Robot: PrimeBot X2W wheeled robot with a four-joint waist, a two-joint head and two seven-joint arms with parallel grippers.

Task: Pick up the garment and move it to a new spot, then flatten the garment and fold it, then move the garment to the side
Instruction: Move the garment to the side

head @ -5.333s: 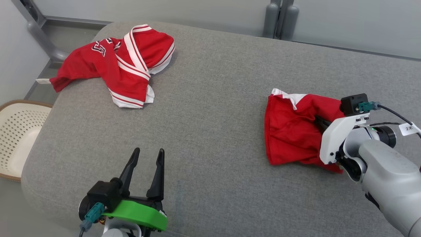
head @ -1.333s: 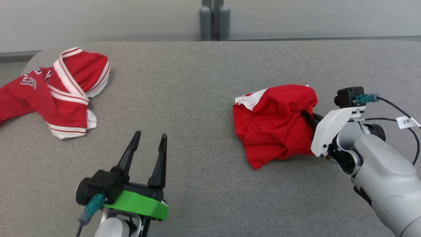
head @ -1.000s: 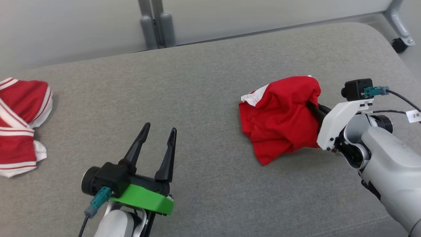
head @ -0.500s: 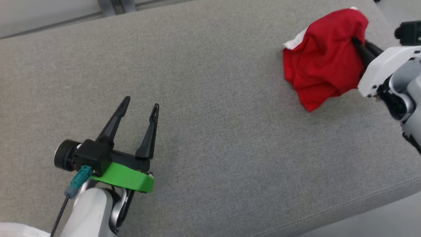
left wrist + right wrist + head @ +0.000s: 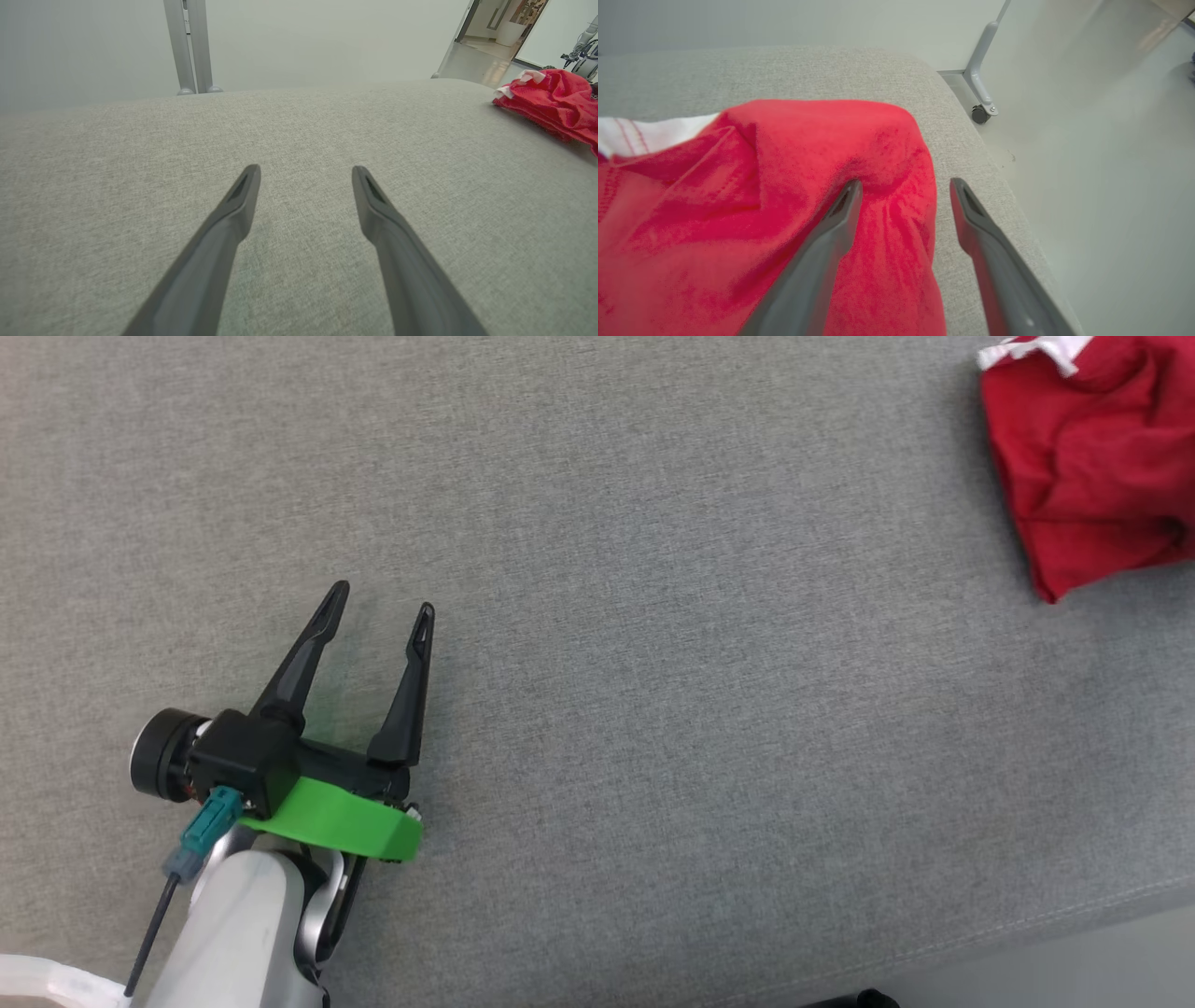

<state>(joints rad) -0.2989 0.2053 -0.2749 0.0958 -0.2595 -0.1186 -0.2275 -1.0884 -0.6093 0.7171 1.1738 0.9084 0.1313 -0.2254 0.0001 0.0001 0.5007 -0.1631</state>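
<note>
Head view: the left gripper [image 5: 384, 599] hovers over the near left part of the grey padded bench [image 5: 653, 616], its two dark fingers spread wide with nothing between them. Well apart from it, a rumpled red garment [image 5: 1092, 457] with a white edge lies heaped by the bench's far right corner. Right wrist view: the right gripper [image 5: 906, 184] stands open over that heap, one finger [image 5: 822, 252] resting on the red cloth, the other above the bench edge beside it.
</note>
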